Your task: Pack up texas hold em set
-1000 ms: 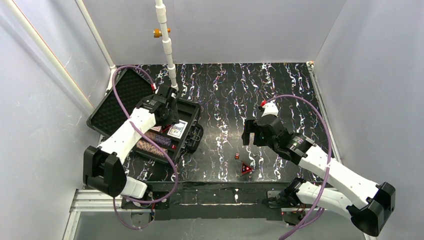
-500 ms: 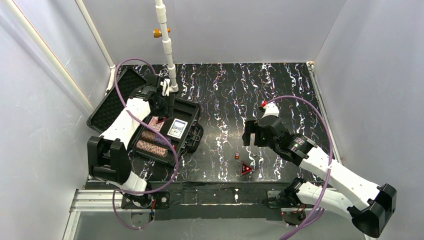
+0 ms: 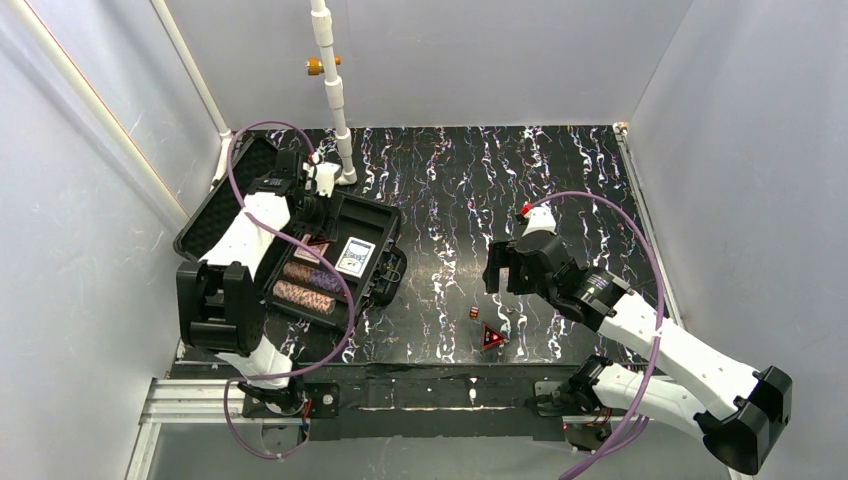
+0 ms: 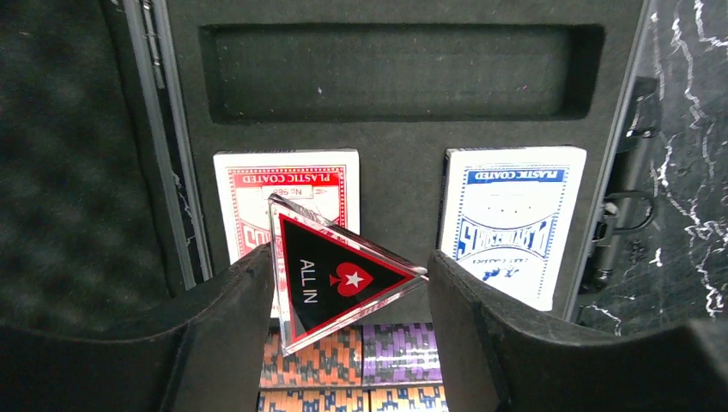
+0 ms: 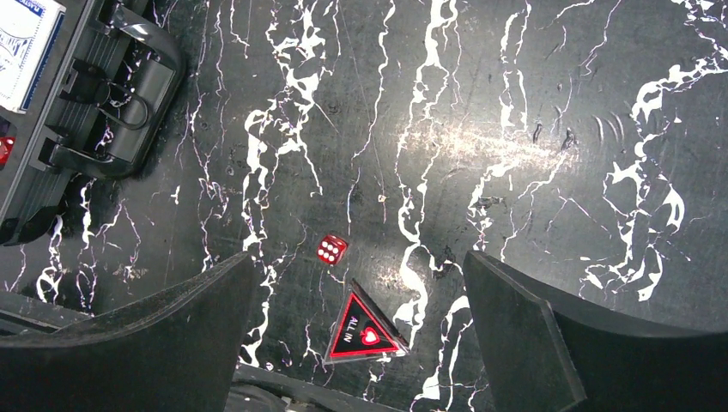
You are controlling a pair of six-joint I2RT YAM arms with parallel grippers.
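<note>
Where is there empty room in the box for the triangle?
The long slot beyond the red deck and blue deck is bare. Foam between the decks looks free too. Toward the chips it is crowded.

**Camera layout — three views**

Top camera: fixed high above the near edge, facing down over the whole marbled table point(image 3: 560, 180). Left wrist: close, looking straight into the open case point(image 4: 403, 60). Right wrist: farther up over tabletop — shares the red die point(image 5: 331, 249) and case handle point(image 5: 142, 73) with the top view.
</note>
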